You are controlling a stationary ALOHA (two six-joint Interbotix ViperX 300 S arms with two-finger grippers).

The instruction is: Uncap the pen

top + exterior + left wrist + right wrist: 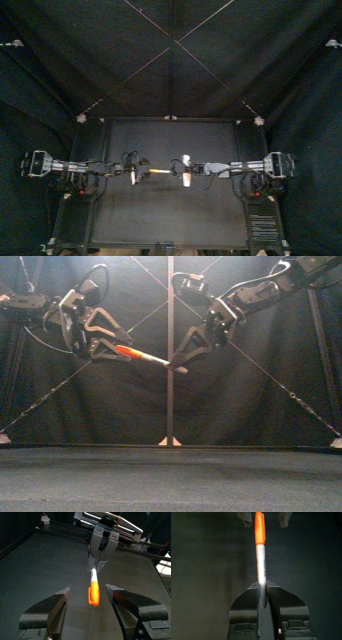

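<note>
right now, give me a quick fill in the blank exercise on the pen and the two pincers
1. The right pincer is shut on the ___ barrel of the pen.
2. The cap is coloured ___.
3. The left pincer has its jaws ___ on either side of the cap.
4. The pen hangs ___ the table.

Missing words: white; orange; open; above
</note>
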